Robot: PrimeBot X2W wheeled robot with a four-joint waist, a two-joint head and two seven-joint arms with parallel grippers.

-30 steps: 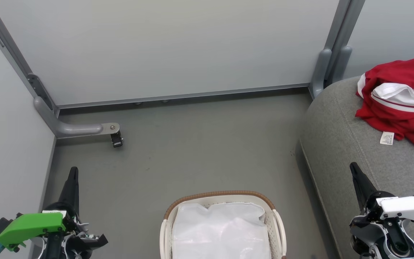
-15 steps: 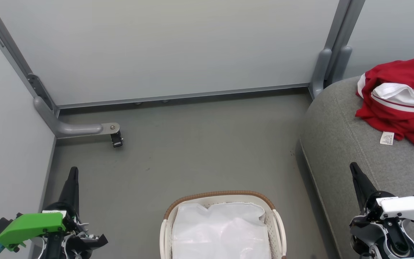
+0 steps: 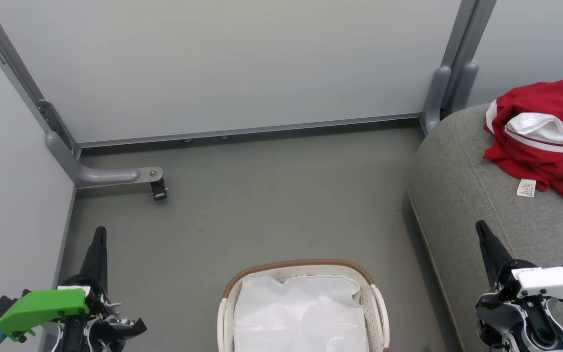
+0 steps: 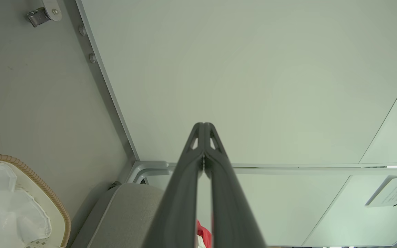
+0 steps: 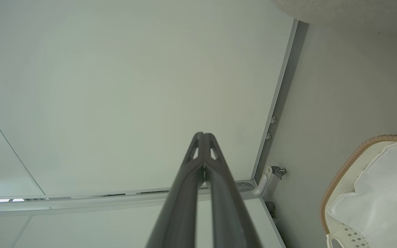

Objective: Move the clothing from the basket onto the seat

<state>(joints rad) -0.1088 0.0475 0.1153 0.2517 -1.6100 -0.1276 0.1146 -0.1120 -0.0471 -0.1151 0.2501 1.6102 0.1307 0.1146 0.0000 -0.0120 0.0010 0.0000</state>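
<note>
The red clothing (image 3: 550, 137), with white panels and red-white stripes, lies bunched on the grey seat (image 3: 467, 195) at the right; a sliver of the clothing (image 4: 203, 234) shows between my left fingers. The white basket (image 3: 232, 286) with its brown rim stands at the bottom centre, holding just its white liner (image 3: 301, 313). My left gripper (image 3: 99, 232) is shut at the lower left, apart from the basket. My right gripper (image 3: 481, 227) is shut at the lower right, over the seat's edge. In both wrist views the fingertips meet: left gripper (image 4: 204, 124), right gripper (image 5: 203, 134).
Grey partition panels wall the space at the back and left. A caster foot (image 3: 158, 188) on a grey bracket sits on the floor at the left. Open grey floor (image 3: 271, 205) lies between the basket, the seat and the panels.
</note>
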